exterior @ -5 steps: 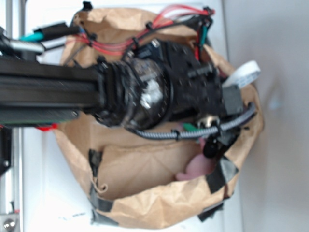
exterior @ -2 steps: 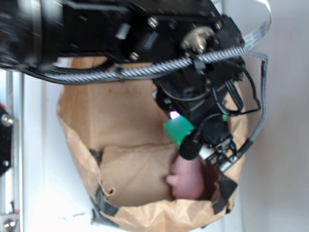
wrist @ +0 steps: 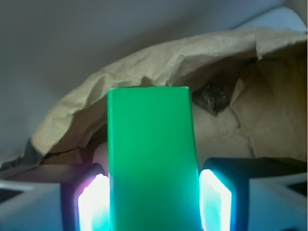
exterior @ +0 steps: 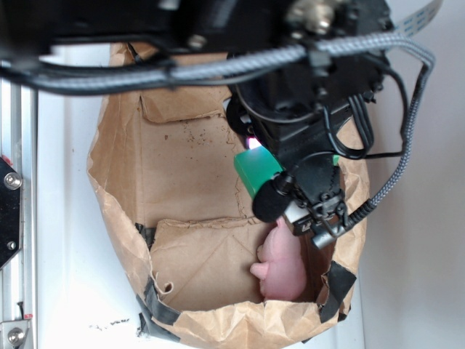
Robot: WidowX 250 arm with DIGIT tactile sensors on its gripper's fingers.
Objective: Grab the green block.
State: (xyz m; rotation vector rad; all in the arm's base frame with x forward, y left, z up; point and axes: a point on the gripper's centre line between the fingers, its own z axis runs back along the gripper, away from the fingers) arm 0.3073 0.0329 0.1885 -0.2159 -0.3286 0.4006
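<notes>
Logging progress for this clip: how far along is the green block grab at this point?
Done: the green block sits between the gripper fingers, which press both its sides. In hand: the block is held above the paper bag, clear of the pink plush toy on the bag floor. Left: nothing obvious beyond keeping the grip.
</notes>
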